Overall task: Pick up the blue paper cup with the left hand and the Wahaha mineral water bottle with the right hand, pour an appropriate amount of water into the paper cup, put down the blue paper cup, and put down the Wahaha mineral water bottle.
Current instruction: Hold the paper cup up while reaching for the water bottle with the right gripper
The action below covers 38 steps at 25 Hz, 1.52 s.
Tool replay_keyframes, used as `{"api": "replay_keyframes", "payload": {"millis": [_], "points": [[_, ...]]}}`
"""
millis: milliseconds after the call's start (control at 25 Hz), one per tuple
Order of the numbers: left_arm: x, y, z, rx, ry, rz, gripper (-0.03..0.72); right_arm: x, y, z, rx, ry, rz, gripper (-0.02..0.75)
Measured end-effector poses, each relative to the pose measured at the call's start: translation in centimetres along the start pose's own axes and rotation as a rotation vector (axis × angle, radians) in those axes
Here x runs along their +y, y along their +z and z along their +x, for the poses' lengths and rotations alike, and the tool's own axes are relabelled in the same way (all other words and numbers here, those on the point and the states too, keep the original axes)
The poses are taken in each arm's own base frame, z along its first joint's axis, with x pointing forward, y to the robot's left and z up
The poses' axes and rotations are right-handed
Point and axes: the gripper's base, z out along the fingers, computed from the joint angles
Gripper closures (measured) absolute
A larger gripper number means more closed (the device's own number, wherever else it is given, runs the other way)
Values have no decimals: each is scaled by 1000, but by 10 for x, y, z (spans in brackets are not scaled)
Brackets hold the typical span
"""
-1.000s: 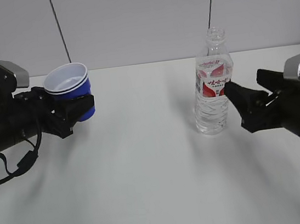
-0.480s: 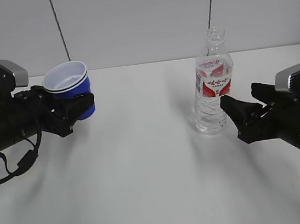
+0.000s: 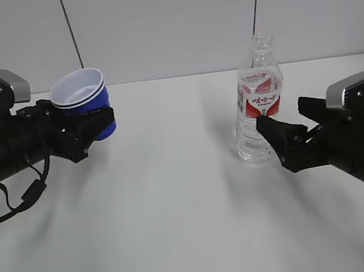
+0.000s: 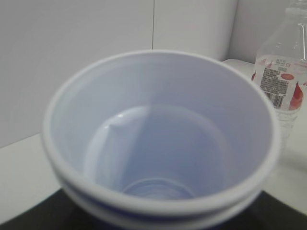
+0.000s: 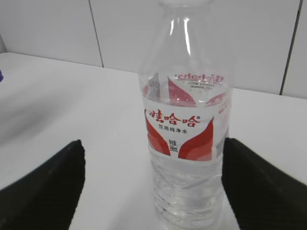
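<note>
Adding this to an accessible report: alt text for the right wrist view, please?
A capless Wahaha mineral water bottle stands upright on a white table, off-centre between the right pincer's two open dark fingers, neither touching it.

Under me lies a plain white table [image 3: 181, 230], matte, carrying only soft grey shadows. Behind it rises a pale grey wall [image 3: 167, 24] of flat panels, meeting the table's far edge in a straight line. Two thin dark seams [image 3: 71, 30] run down that wall, one toward my left and one toward my right.
</note>
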Motion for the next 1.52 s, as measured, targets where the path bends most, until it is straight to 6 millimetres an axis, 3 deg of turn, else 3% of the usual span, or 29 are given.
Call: {"api": "replay_keyframes", "payload": {"millis": [720,1520], "points": [[0,0,-1,-8,-2,-1,251,-11,43,21,33,29,49,64],[0,0,-1,-8,-2,-1,251,-16,56,19,1,71,76,65]]}}
